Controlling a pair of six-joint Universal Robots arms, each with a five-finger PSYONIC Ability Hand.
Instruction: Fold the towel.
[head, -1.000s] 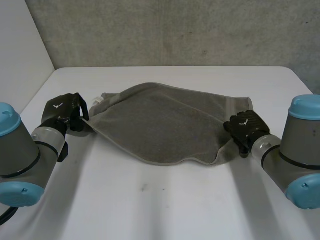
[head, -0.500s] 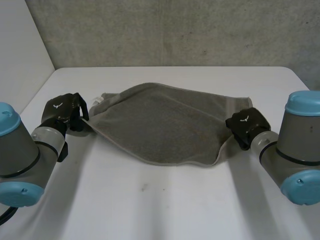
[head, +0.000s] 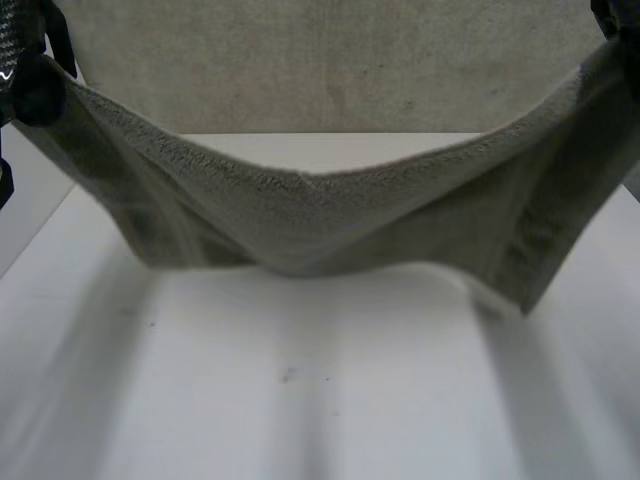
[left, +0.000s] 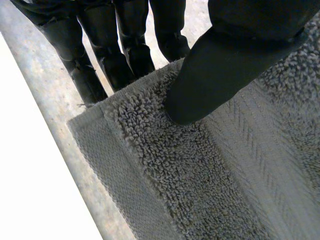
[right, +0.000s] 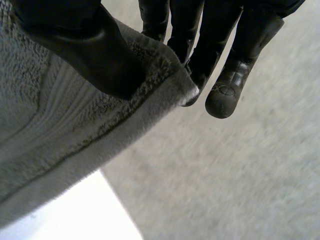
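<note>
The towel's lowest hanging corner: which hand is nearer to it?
Right. The right hand pinches the towel above that corner; the left hand pinches the opposite end.

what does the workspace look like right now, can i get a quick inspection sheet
surface: white table, bare apart from a few small dark marks
job's things: grey towel held up between the two hands, sagging in the middle
clutter: nothing seen
hands: left hand pinches one towel corner between thumb and fingers; right hand pinches the opposite corner the same way
cables: nothing seen
surroundings: grey concrete wall behind the table
</note>
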